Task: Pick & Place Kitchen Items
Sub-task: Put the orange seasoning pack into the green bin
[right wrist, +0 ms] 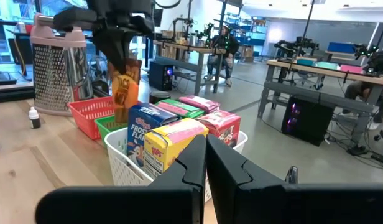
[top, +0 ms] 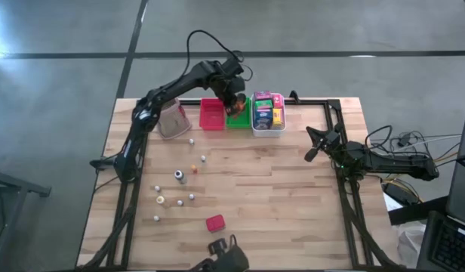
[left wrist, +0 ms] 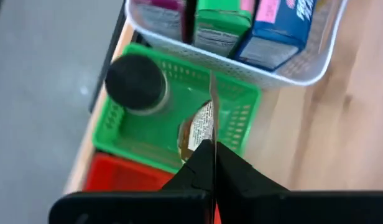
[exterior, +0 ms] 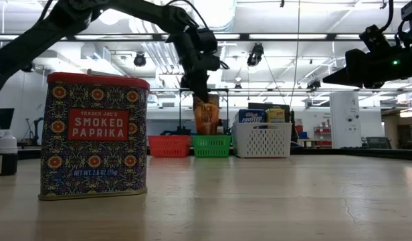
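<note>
My left gripper [top: 234, 102] is over the green basket [top: 238, 121] at the table's far edge, shut on an orange-brown packet [exterior: 207, 115]. The packet hangs with its lower end at the basket's rim. A dark-lidded jar [left wrist: 137, 82] stands upright in one corner of the same basket. The white basket [top: 268, 115] to the right holds several upright packets [right wrist: 173, 134], pink, green, yellow and blue. My right gripper [top: 309, 155] waits shut near the table's right edge, touching nothing. My left gripper pinches the packet's top edge [left wrist: 207, 134] between its two fingers, coming from above and slanting down toward the right. The packet hangs upright below the fingers [exterior: 196, 86] over the green basket. I cannot tell whether its lower end touches anything.
A red basket [top: 211, 115] stands left of the green one, and a metal grater [top: 170, 119] left of that. Several tiny bottles [top: 178, 176] are scattered over the table's left half. A red paprika tin [top: 215, 222] stands near the front edge.
</note>
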Robot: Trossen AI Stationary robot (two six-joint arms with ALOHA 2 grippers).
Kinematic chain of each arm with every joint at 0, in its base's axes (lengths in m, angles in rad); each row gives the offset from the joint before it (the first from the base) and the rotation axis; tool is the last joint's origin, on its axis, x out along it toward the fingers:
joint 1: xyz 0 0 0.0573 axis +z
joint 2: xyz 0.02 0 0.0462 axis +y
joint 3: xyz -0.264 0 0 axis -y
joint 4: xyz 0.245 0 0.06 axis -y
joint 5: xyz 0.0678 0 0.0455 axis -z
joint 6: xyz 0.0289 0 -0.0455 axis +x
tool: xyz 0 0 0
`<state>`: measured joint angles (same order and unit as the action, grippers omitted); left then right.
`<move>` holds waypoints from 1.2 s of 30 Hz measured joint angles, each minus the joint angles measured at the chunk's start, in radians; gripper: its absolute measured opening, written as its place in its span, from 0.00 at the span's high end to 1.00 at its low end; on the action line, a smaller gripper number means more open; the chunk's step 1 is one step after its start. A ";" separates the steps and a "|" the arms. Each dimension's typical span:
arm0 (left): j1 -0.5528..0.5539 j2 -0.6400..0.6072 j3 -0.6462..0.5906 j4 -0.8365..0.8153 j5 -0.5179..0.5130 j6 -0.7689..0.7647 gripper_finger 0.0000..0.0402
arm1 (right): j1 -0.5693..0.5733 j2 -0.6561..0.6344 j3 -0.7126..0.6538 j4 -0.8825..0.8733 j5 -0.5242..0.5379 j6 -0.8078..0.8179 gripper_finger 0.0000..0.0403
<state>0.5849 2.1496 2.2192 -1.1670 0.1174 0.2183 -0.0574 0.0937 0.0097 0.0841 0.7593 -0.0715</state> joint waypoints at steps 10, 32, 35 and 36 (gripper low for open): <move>-0.007 -0.023 0.000 -0.016 -0.008 -0.513 0.99 | 0.000 0.000 0.000 0.000 0.000 0.000 0.98; 0.001 -0.018 -0.015 0.076 -0.160 -0.861 0.99 | 0.000 0.001 0.000 0.000 0.000 0.000 0.98; 0.008 -0.018 -0.015 0.078 -0.166 -0.876 1.00 | 0.000 0.001 0.000 0.000 0.000 0.000 0.98; 0.010 -0.018 -0.015 0.080 -0.167 -0.877 1.00 | 0.000 0.001 0.000 0.000 0.000 0.000 0.98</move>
<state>0.5949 2.1311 2.2040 -1.0872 -0.0496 -0.6584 -0.0576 0.0944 0.0097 0.0841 0.7593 -0.0715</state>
